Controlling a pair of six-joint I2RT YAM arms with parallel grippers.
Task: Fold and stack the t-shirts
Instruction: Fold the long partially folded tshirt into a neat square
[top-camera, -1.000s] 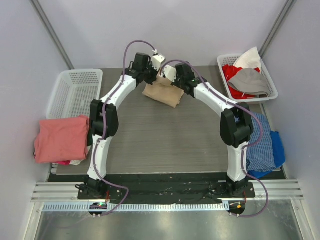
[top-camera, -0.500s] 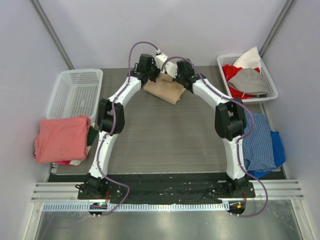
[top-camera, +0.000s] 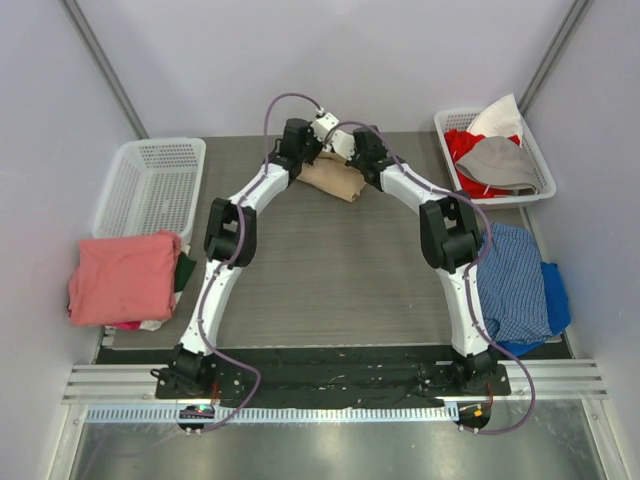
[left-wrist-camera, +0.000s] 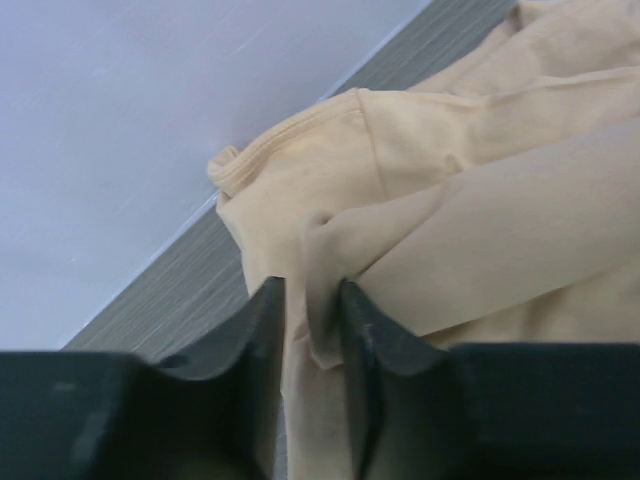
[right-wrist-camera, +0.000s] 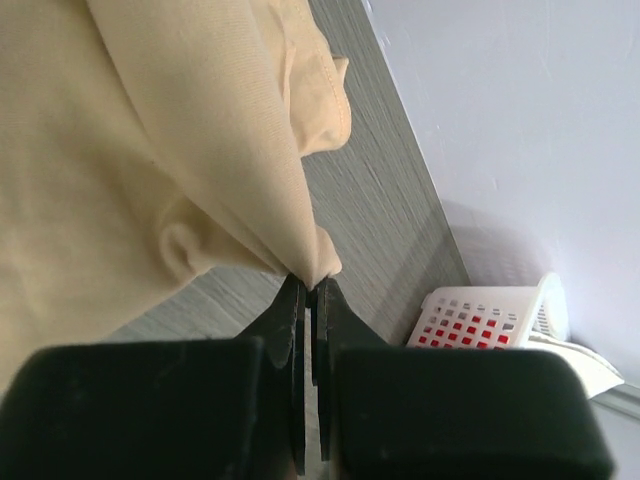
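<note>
The tan t-shirt (top-camera: 331, 178) lies bunched at the far middle of the table. My left gripper (top-camera: 309, 146) is opening on a fold of it (left-wrist-camera: 318, 255) at its far left side. My right gripper (top-camera: 345, 148) is shut on its edge (right-wrist-camera: 318, 268) at its far right side. The two grippers are close together above the shirt's far edge. The tan cloth fills part of both wrist views (right-wrist-camera: 120, 150). The salmon-pink t-shirt (top-camera: 123, 276) lies folded at the left edge of the table, away from both grippers.
An empty white basket (top-camera: 150, 185) stands at the far left. A white basket (top-camera: 492, 152) at the far right holds red, grey and white clothes. A blue checked garment (top-camera: 515, 283) lies at the right edge. The back wall is just behind the grippers.
Both grippers have moved toward the far wall with the tan t-shirt, dragging it farther back and bunching it smaller. The arms are now more stretched out.
</note>
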